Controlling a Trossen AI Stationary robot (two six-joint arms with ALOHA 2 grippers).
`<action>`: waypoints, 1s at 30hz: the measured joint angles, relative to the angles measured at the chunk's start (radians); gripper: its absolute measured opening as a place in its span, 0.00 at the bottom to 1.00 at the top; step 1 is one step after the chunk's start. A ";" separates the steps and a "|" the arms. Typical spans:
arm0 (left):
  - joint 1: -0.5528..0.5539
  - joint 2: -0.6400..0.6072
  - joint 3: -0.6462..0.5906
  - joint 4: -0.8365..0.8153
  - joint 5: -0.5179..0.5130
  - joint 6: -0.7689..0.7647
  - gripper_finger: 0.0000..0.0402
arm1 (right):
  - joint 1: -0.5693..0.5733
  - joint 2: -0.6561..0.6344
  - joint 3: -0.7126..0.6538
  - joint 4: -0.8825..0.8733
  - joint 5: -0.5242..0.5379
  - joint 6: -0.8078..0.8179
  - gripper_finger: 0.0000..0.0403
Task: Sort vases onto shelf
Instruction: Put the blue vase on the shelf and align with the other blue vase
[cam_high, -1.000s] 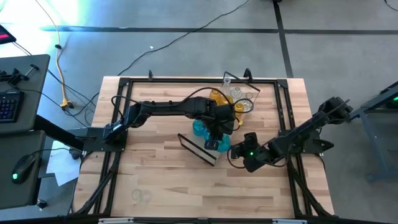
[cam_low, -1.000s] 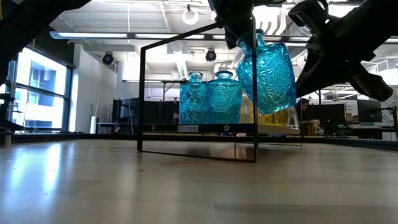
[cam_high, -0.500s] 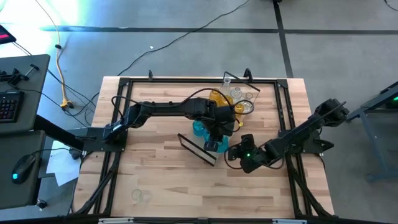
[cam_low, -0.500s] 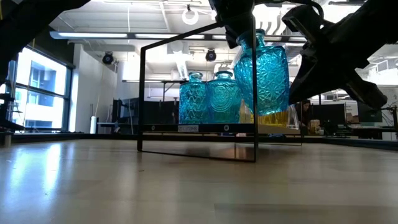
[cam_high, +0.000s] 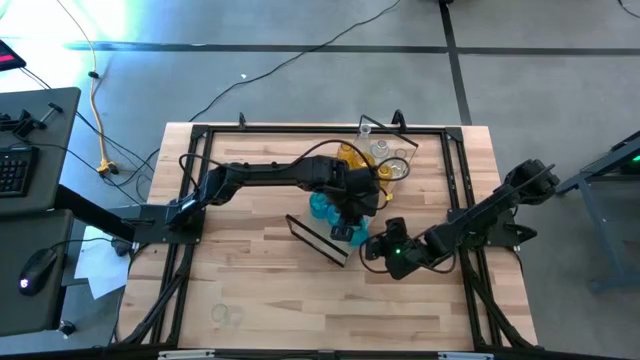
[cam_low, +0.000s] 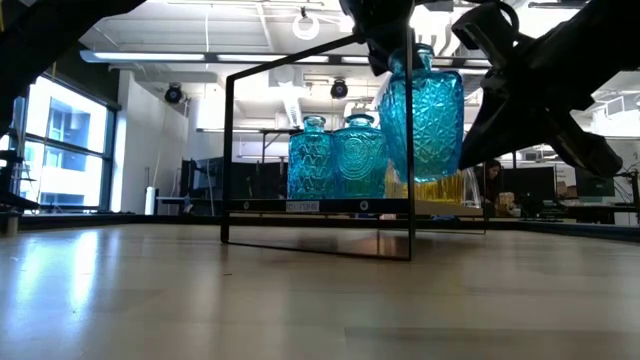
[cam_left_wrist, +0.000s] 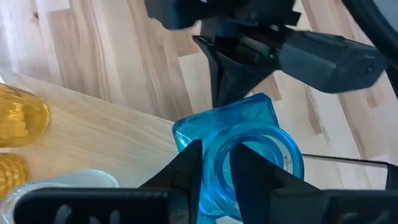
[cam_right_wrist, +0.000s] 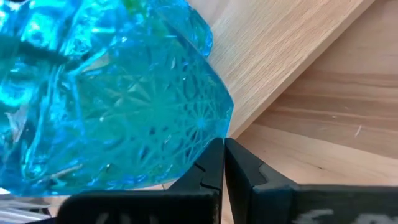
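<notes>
From above, the left claw (cam_high: 345, 222) hung over a teal vase (cam_high: 342, 233) at the shelf (cam_high: 330, 240) end. Left wrist: fingers (cam_left_wrist: 186, 171) straddled its rim, grip uncertain. Right wrist: right claw (cam_right_wrist: 222, 163) pressed together beside it. No readable writing.

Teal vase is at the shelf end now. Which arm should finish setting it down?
Left. Its hand pinches the rim of the teal vase, one finger inside the mouth, above the shelf. The right hand is shut and only sits against the vase's side, gripping nothing.
</notes>
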 joint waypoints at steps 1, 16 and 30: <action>0.000 0.000 0.000 0.004 0.000 0.000 0.17 | 0.000 0.000 0.000 0.004 -0.001 -0.008 0.00; -0.002 0.000 0.001 0.035 0.009 0.014 0.19 | 0.000 0.000 0.000 0.010 0.000 -0.019 0.00; -0.002 0.000 0.001 0.035 0.010 0.082 0.19 | 0.000 0.000 0.000 0.010 -0.003 -0.019 0.00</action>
